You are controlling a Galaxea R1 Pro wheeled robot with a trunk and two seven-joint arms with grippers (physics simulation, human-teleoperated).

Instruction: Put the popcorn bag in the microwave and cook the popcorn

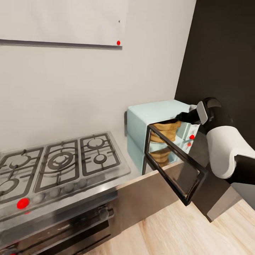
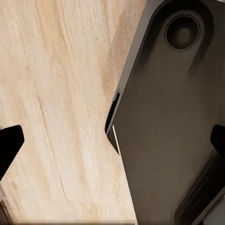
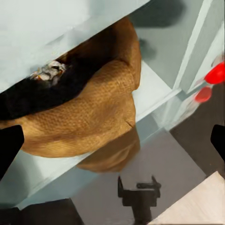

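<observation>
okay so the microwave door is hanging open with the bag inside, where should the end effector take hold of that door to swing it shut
Judging from the head view, take the door at its free outer edge, the end farthest from the microwave, coming from the room side. It swings from the box, so that edge gives most leverage, and the bag sits clear inside. The right end effector is nearest.

Tan ribbed popcorn bag upright inside pale blue microwave, dark glass door swung open, on grey countertop
</observation>
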